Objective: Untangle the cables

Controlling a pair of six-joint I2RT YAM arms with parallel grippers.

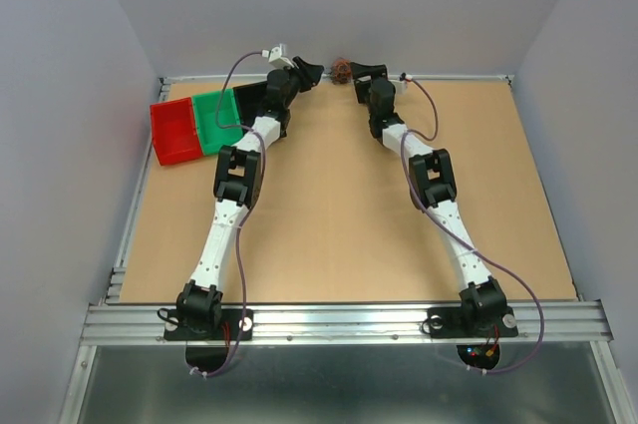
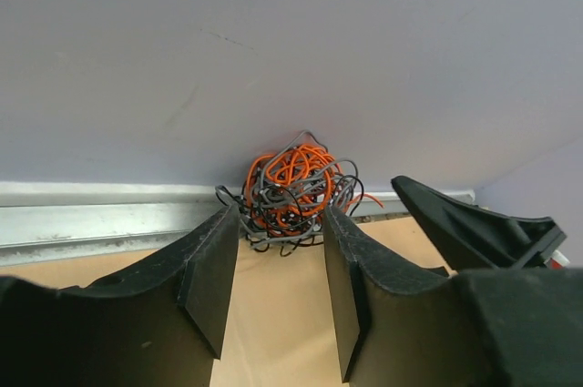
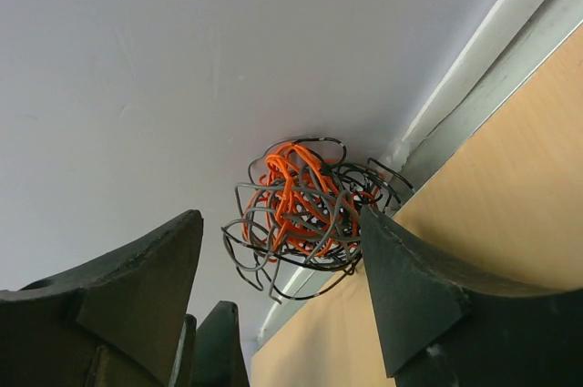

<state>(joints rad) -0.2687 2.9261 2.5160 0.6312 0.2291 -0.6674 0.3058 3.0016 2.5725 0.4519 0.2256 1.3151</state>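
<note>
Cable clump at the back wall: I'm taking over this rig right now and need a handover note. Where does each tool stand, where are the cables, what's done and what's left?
Left tool: open, with a finger on either side of the clump's near edge; nothing held.
Right tool: open wide, with the clump at its fingertips; no grip visible.
Cables: one tangled ball of thin orange, grey and black wires sits between the two tools, at the aluminium rail along the back wall, at the far edge of the tan table.
Done: both tools are at the clump.
Left: grasp it and pull it apart; no wire is separated yet.
</note>
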